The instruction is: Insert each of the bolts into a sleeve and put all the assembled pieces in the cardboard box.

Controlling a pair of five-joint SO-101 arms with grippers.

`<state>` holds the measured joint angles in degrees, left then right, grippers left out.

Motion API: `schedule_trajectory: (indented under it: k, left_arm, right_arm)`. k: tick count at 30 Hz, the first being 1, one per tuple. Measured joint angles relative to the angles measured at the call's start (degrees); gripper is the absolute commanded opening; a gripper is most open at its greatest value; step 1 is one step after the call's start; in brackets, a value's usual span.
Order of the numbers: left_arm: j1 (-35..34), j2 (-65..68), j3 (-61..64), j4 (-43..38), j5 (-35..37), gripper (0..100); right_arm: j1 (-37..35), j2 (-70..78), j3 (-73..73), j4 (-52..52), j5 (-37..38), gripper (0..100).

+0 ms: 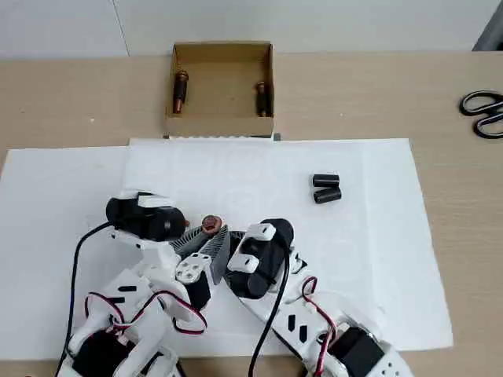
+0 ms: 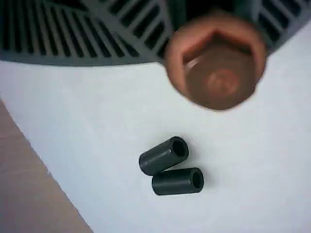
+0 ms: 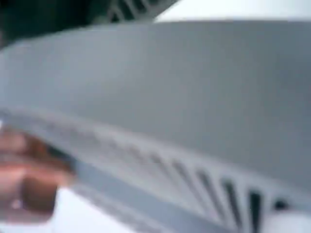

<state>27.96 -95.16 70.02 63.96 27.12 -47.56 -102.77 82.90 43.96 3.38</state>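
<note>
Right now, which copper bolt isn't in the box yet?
The bolt over the white paper. The other two, left bolt and right bolt, lie inside the cardboard box.

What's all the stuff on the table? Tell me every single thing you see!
cardboard box: one, brown, far middle of the table.
assembled pieces: two, copper with dark sleeves, inside the box, one near each side wall.
sleeves: two, black, side by side on the paper.
bolt: one, copper, where the two arms meet.
paper: white sheets, seemingly two overlapping, under the arms.
scissors: one pair, black handles, table's edge.
table: one, light wood.
arms: two, white and black, near edge.
</note>
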Motion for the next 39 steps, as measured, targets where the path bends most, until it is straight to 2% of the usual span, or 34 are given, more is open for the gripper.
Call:
schedule_trajectory:
  k: [13,20,39]
  left_arm:
    - [0.00,-0.18,-0.09,0.00,-1.05,1]
    - [-0.62,-0.18,-0.18,0.00,-1.32,18]
    - [-0.70,-0.09,0.35,1.41,-1.58,18]
  right_arm:
    - [0.00,0.00,0.09,-1.32,0.26,0.3]
    - [0.70,0.00,0.09,-1.32,0.35,0.3]
    - [2.11,-0.09,-0.44,-1.93,0.44,0.3]
